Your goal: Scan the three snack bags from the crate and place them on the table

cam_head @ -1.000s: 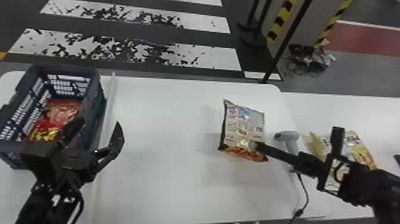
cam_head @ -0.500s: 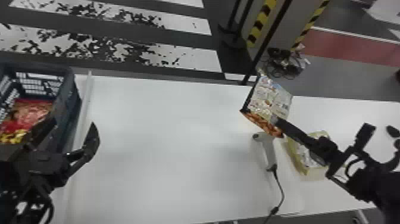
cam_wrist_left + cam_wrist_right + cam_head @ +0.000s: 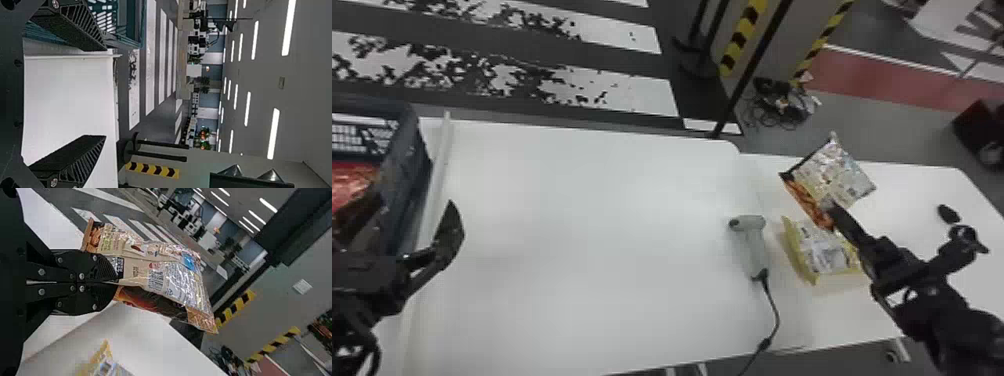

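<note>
My right gripper (image 3: 832, 210) is shut on the lower edge of a snack bag (image 3: 837, 175), held above the right table. In the right wrist view the gripper (image 3: 113, 282) pinches that snack bag (image 3: 172, 282), whose printed side with a barcode shows. A yellow snack bag (image 3: 824, 250) lies on the right table, just below the held one in the head view. The grey scanner (image 3: 752, 245) lies left of it. At the left, a red snack bag (image 3: 352, 182) is in the crate (image 3: 407, 165). My left gripper (image 3: 412, 215) stands open by the crate; its fingers frame the table edge and the floor beyond.
The white table (image 3: 582, 225) spans the middle, with a pale strip (image 3: 439, 175) along the crate's side. The scanner's cable (image 3: 774, 315) runs off the front edge. A small black object (image 3: 948, 214) lies on the right table (image 3: 932, 185).
The head view has turned to the right. My right gripper has carried its snack bag rightward, from over the middle table past the scanner to above the right table. The left gripper remains open near the crate.
</note>
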{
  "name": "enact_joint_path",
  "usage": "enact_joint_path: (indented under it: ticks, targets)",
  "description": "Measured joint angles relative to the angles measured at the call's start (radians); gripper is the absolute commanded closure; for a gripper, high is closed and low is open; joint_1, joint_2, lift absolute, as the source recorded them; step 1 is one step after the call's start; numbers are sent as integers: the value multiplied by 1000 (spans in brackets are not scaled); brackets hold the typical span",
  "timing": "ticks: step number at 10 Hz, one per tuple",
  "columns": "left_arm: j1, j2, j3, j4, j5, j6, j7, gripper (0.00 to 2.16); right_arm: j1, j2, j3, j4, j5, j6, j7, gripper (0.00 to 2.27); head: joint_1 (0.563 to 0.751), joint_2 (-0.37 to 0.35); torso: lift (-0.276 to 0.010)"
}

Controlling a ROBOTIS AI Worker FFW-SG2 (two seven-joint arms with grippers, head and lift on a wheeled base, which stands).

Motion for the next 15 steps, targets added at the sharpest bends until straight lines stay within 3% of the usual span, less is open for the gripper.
enact_joint_path:
  ticks: [2, 3, 4, 5, 6, 10, 12, 15]
  targets:
    - [-1, 0, 0, 0, 0, 0, 0, 83, -15, -17, -2, 116, -21, -103, -118, 2111, 695, -350, -62]
    - [-2, 0, -1, 0, 0, 0, 0, 83, -23, -28, -2, 168, -28, -133, -157, 1801, 695, -350, -62]
    - [-3, -1, -3, 0, 0, 0, 0, 83, -35, -36, -1, 222, -31, -157, -170, 1028, 695, -350, -62]
    - [-3, -1, -5, 1, 0, 0, 0, 83, -45, -40, -1, 260, -36, -176, -184, 80, 695, -350, -62]
    - [-3, 0, -6, 1, 0, 0, 0, 83, -48, -42, 0, 277, -39, -186, -193, -2, 695, -350, -62]
    - [-2, 0, -4, 2, 0, 0, 0, 83, -16, -41, -1, 229, -50, -190, -196, 63, 695, -350, -62]
    - [-1, -2, -7, 1, 0, 0, 1, 83, 53, -11, -2, 61, -40, -190, -222, 63, 695, -350, -62]
    - [-1, -4, -11, 0, -1, 1, 1, 83, 138, 74, 56, -252, 100, -184, -224, 66, 695, -350, -62]
